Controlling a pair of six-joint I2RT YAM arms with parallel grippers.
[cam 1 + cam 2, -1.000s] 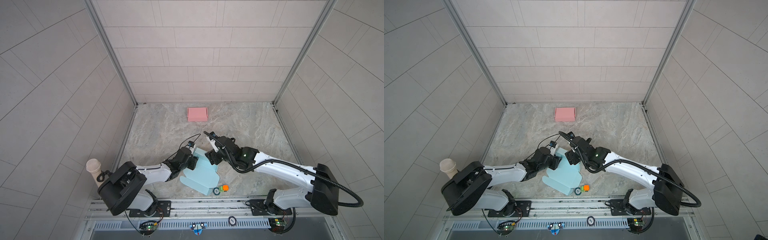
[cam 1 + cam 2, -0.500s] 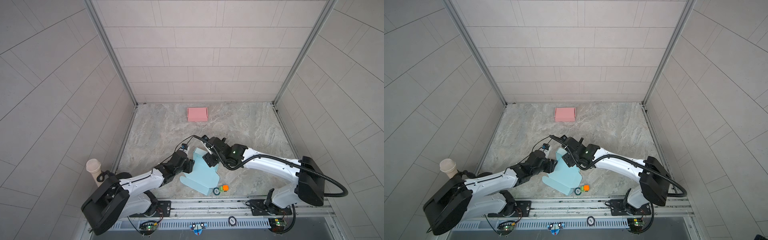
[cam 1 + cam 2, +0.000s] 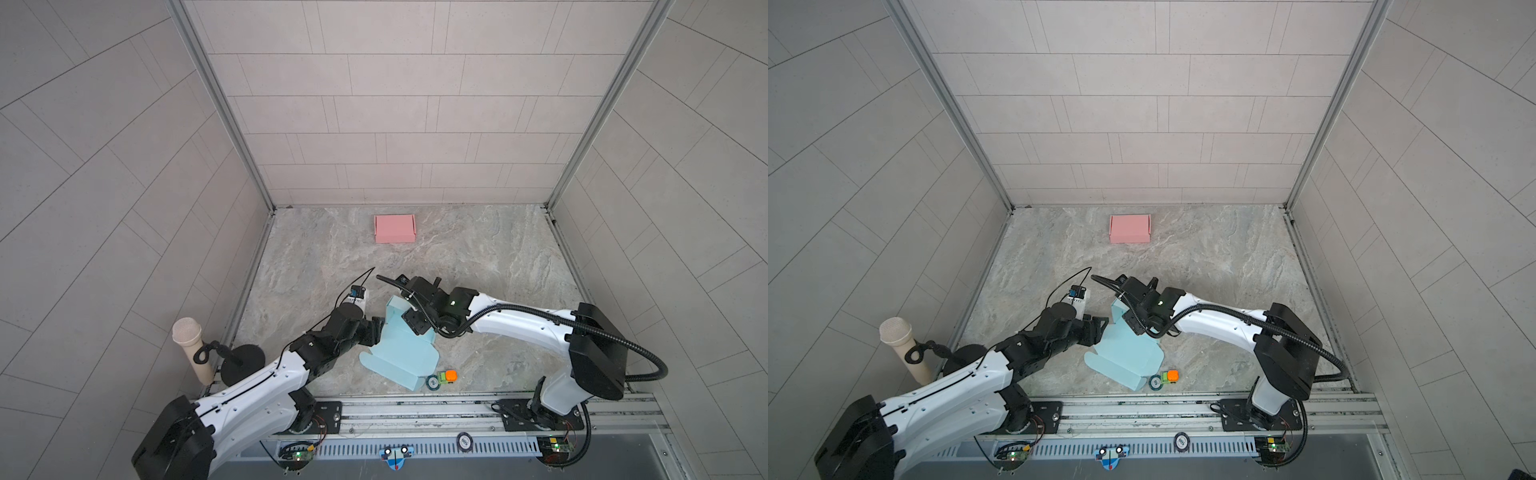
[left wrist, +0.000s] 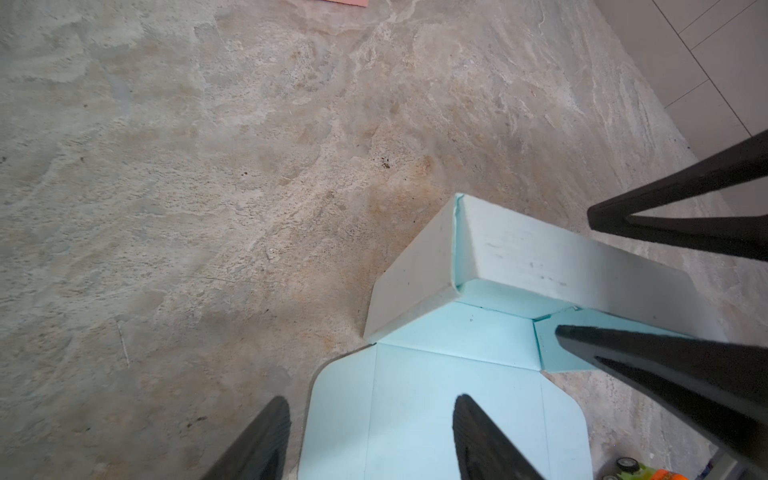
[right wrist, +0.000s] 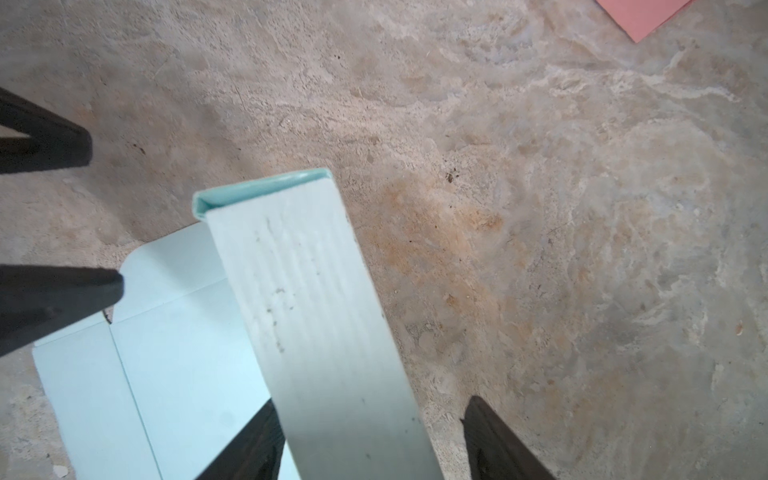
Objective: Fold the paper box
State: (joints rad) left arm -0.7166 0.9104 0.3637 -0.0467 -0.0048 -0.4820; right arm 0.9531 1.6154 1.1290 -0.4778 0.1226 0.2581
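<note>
The paper box (image 3: 399,353) is a light blue sheet lying near the floor's front edge, partly folded, and both top views show it (image 3: 1125,357). One long wall (image 4: 540,257) stands raised with a folded white outer face. My left gripper (image 3: 378,328) is at the box's left edge. In the left wrist view its jaws are open (image 4: 370,436) over a flat rounded flap (image 4: 374,415). My right gripper (image 3: 415,324) straddles the raised wall (image 5: 316,311), open (image 5: 374,444), with floor showing beside one finger.
A folded pink box (image 3: 395,228) lies near the back wall. A small orange and green toy (image 3: 446,376) with a tape roll sits by the blue box's front corner. A microphone on a stand (image 3: 191,349) stands at the front left, and the walls close in on three sides.
My left gripper let go, widened its jaws and drew back a little toward the front. My right gripper slid slightly along the raised wall and narrowed its jaws somewhat.
</note>
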